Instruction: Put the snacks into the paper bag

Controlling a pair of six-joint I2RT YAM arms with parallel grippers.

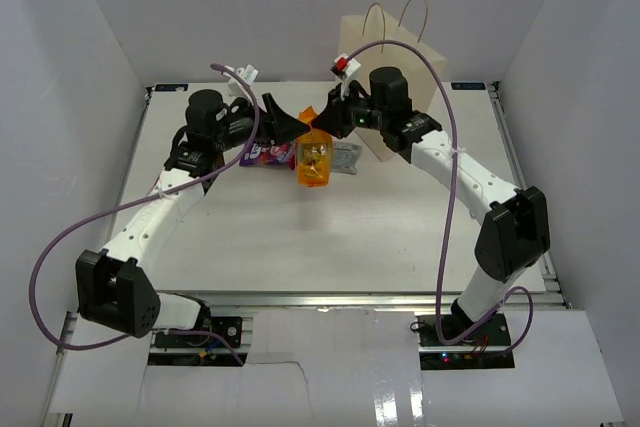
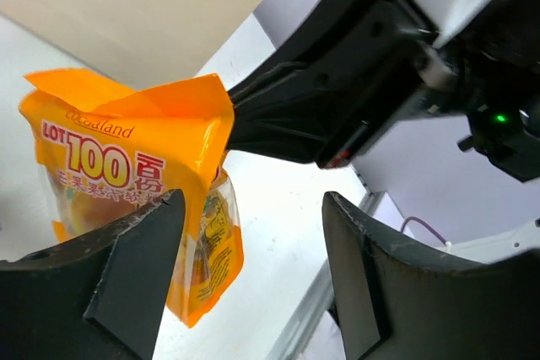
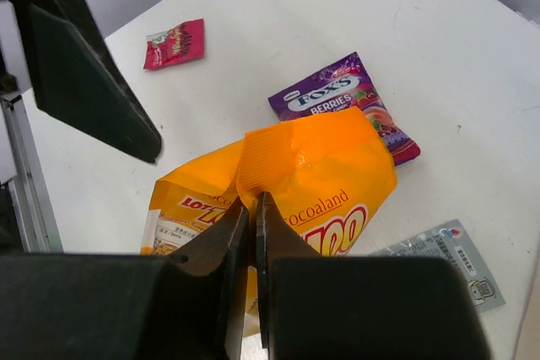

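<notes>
Now right gripper (image 3: 253, 208) pinches orange packet (image 3: 312, 166), just left of bag (image 1: 360, 37).
It hangs lengthwise; left gripper (image 2: 253, 204) gapes wide, farther left.

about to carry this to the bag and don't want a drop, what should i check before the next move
1. right gripper shut on orange packet top edge: ok
2. left gripper open, not holding the packet: ok
3. bag upright: ok
4. bag mouth open: cannot tell
5. packet lifted clear of table: ok
</notes>
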